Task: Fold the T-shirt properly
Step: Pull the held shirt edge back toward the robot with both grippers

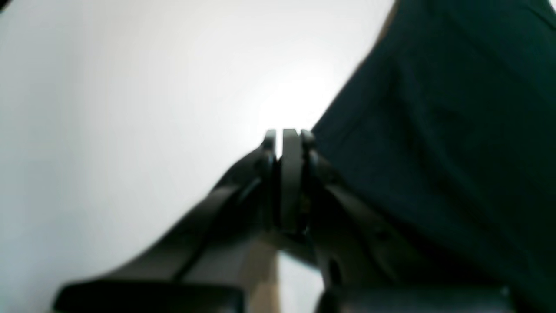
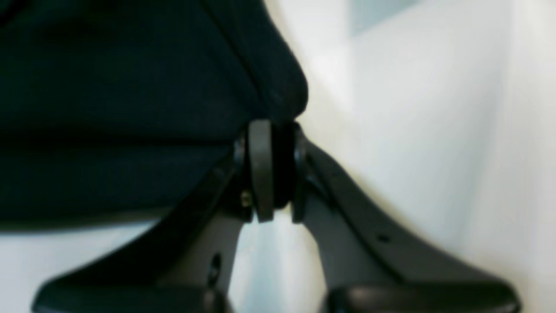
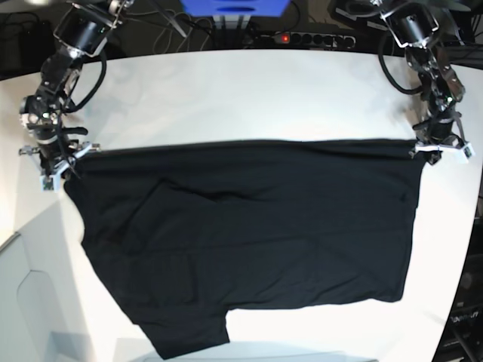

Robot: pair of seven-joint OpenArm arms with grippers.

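Note:
The black T-shirt (image 3: 249,241) slopes down toward the front, its far edge held up over the white table and pulled into a straight line between my two grippers. One sleeve points toward the front at the lower left. In the base view my left gripper (image 3: 432,148) sits at the cloth's far right corner. The left wrist view shows that gripper (image 1: 289,139) shut, with the T-shirt (image 1: 456,130) running in against its right side. My right gripper (image 3: 62,162) is at the far left corner. Up close, the right gripper (image 2: 276,130) is shut, with a fold of the T-shirt (image 2: 130,108) pinched between the fingers.
A power strip (image 3: 309,38) and cables lie behind the table's far edge, beside a blue box (image 3: 234,7). The table's rounded edge falls away at the front left and along the right side, close to both arms.

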